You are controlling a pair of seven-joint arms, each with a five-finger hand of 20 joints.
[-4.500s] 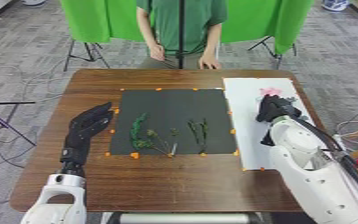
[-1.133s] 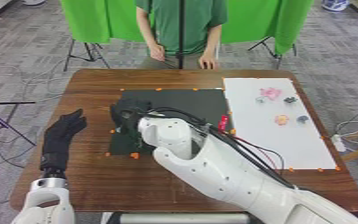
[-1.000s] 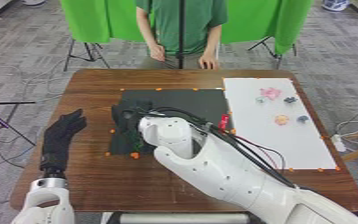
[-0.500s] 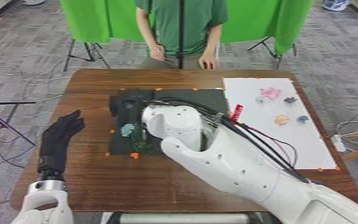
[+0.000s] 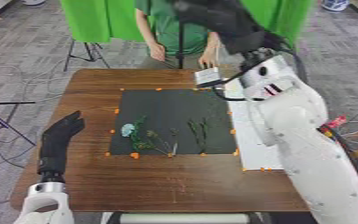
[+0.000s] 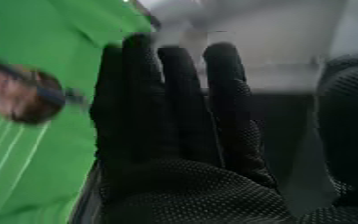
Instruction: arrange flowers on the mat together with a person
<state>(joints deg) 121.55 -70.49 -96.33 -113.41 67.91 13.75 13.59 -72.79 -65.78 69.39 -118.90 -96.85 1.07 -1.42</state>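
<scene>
My right hand (image 5: 224, 25) is raised beyond the table's far edge in the head view, above the black mat's far edge. In the right wrist view the same hand (image 6: 193, 185) has straight fingers, with the thumb apart and nothing held. A pale blue flower (image 5: 127, 130) lies on the black mat (image 5: 162, 105), beside the upper left green stem (image 5: 138, 122). Thin sprigs (image 5: 162, 145) and darker stems (image 5: 198, 131) lie farther right on the mat. My left hand (image 5: 62, 132) rests open over the table, left of the mat.
The white sheet (image 5: 257, 155) lies right of the mat, partly behind my right arm. Orange marks line the mat's edges. A person (image 5: 158, 37) sits across the brown table (image 5: 95, 180), hands down near its far edge.
My right hand has moved from over the mat's left side up and away beyond the table's far edge. The pale blue flower and the stems on the mat are uncovered. The left hand has moved a little.
</scene>
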